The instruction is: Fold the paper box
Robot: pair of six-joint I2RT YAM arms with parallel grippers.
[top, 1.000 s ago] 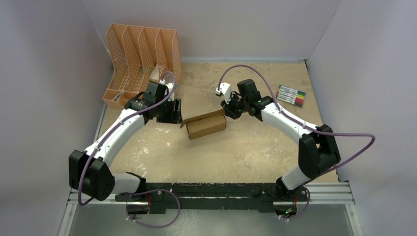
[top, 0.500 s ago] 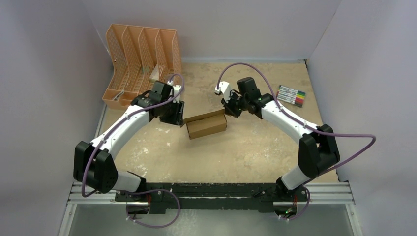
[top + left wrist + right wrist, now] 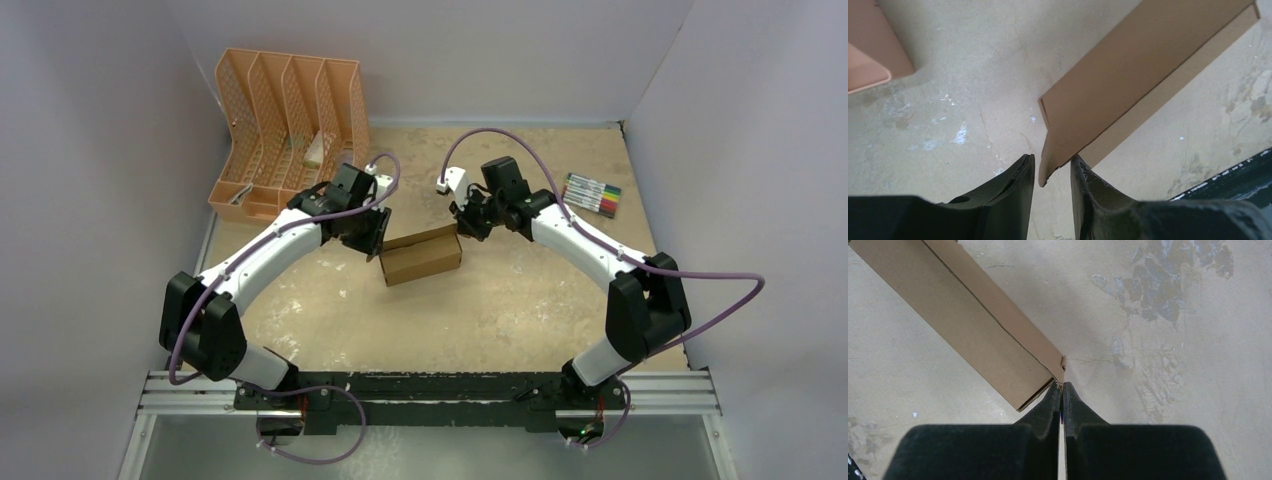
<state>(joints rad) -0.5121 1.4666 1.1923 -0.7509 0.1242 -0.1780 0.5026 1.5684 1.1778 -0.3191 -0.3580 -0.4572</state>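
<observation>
Paper box (image 3: 421, 255), plain brown rectangular carton, left tool (image 3: 1052, 175) newly arrived, jaws parted astride its end flap, right tool (image 3: 1061, 390) now closed at opposite corner.

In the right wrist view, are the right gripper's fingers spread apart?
No, the fingers of the right gripper are pressed together, tips at a corner of the paper box.

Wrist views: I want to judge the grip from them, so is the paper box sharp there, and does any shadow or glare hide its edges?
Left wrist: the paper box is sharp, its flap edge clear, and the left gripper is dark but readable. Right wrist: the box is crisp too, with a soft shadow beside it, and the right gripper is near black with little detail. No glare in either view.
</observation>
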